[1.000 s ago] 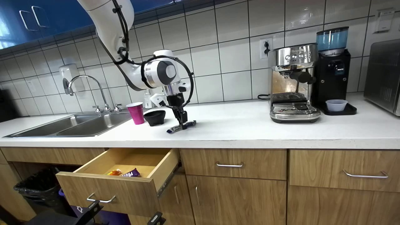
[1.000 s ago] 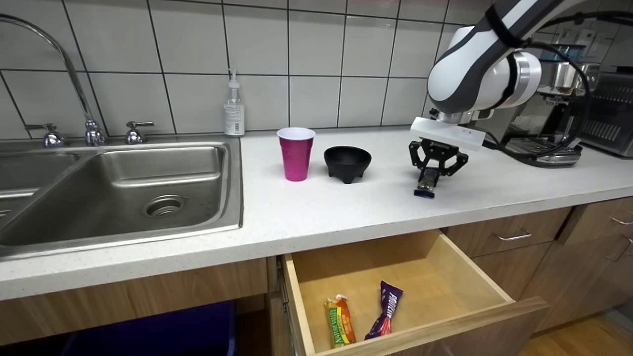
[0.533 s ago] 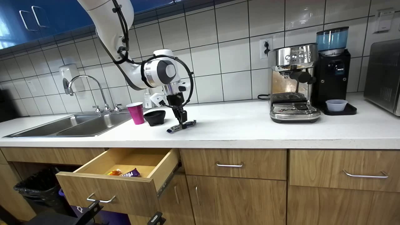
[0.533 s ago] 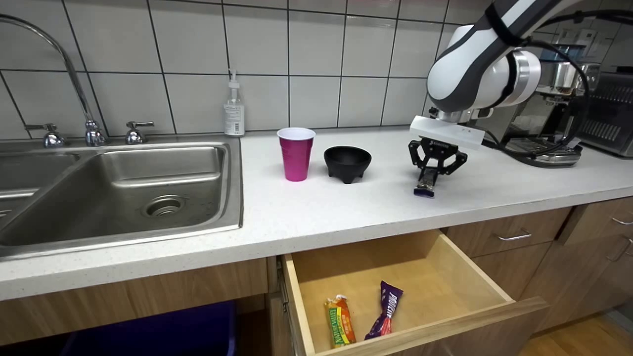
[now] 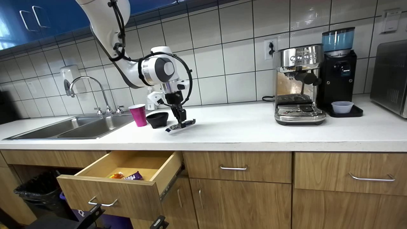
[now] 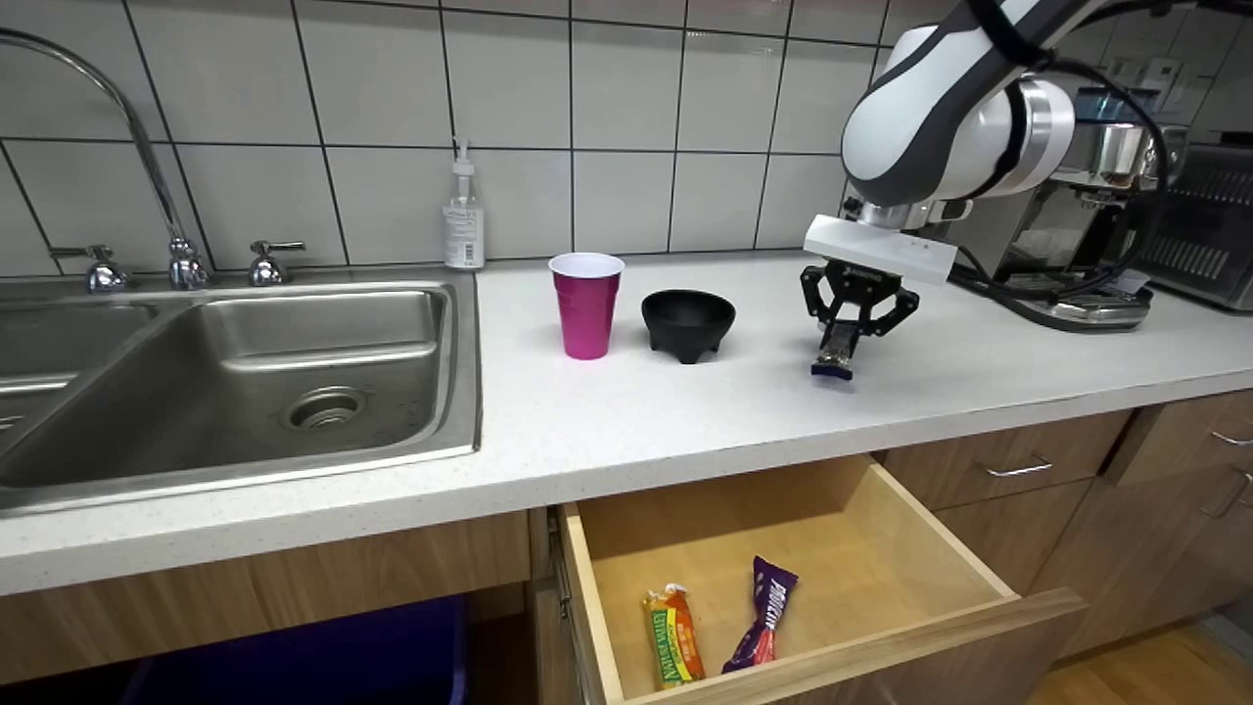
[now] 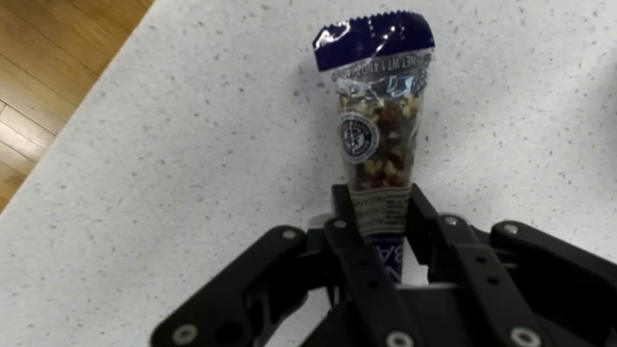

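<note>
Evidently, the pincer (image 7: 378, 207) is closed to the width of the nut bar (image 7: 381, 140), its fingers (image 7: 343, 205) pressing both long sides. That crosswise hold near the middle probably keeps the bar balanced, an end jutting out either way. The bar is over the surface (image 6: 548, 411), seemingly just clear of it. A black bowl (image 6: 687, 323) stands beside a pink cup (image 6: 587, 313), apart from the bar, its stubby legs (image 6: 688, 354) presumably there for steadiness. Lower down, a pulled-out drawer (image 6: 881, 568) leaves a yellow wrapped snack (image 6: 672, 641) and a purple one (image 6: 767, 612) in plain view
</note>
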Robot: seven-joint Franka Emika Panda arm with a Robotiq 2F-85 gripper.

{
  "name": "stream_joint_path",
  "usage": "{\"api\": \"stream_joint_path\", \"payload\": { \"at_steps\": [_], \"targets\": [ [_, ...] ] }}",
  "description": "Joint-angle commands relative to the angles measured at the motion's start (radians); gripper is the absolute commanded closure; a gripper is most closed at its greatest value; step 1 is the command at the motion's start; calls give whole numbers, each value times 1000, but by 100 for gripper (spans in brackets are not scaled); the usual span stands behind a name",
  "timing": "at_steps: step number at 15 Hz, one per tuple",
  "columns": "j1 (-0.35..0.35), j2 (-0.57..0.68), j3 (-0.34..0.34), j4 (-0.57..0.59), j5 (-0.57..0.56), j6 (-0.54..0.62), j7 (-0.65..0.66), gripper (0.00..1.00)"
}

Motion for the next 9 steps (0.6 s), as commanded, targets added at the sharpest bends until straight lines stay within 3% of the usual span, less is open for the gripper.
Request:
{"api": "stream_joint_path", "payload": {
  "at_steps": [1,9],
  "targets": [
    [18,-86,0,-95,6,20,-16,92],
    [69,-214,6,-271,-25,63,1,92]
  ]
}}
